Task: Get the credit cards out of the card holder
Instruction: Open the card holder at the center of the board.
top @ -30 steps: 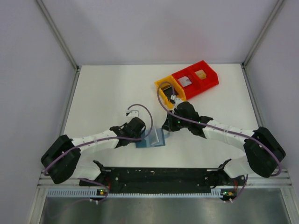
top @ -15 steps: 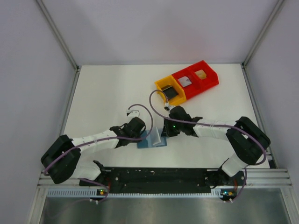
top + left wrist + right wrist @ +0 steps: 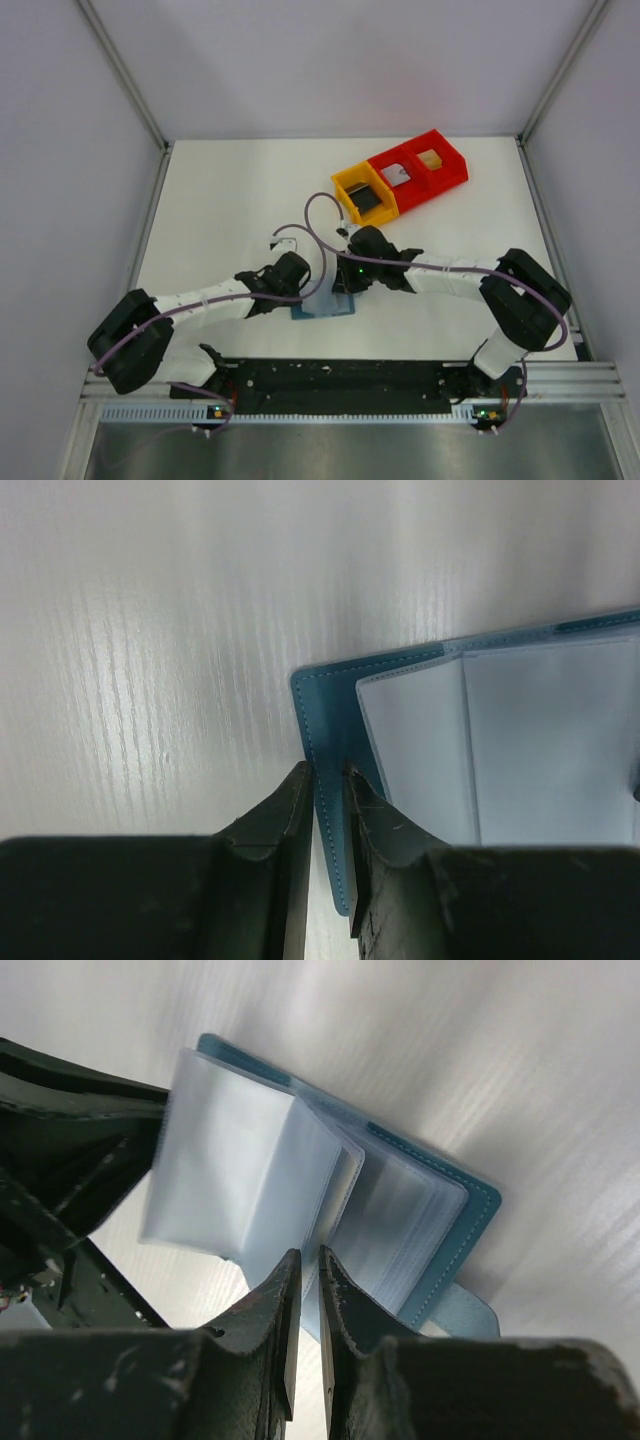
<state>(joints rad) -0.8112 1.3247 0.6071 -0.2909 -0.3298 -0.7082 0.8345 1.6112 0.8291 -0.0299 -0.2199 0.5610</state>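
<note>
The teal-blue card holder (image 3: 338, 307) lies open on the table between both arms, its clear sleeves fanned up. My left gripper (image 3: 328, 780) is shut on the holder's teal cover edge (image 3: 322, 712). My right gripper (image 3: 308, 1260) hangs over the sleeves (image 3: 240, 1175) with its jaws almost together at a sleeve's edge; I cannot tell if it pinches anything. The sleeves look pale and I cannot make out a card in them. A dark credit card (image 3: 368, 200) lies in the yellow bin, a grey-white card (image 3: 397, 176) and a tan-yellow card (image 3: 430, 159) in the red bin.
The yellow bin (image 3: 343, 186) and the joined red bin (image 3: 455, 170) stand behind the right gripper, towards the back right. Purple cables loop above both wrists. The holder's small tab (image 3: 470, 1315) sticks out on its right side.
My right gripper has moved a little down and left over the holder's sleeves. The left gripper has stayed in place and closed on the cover.
</note>
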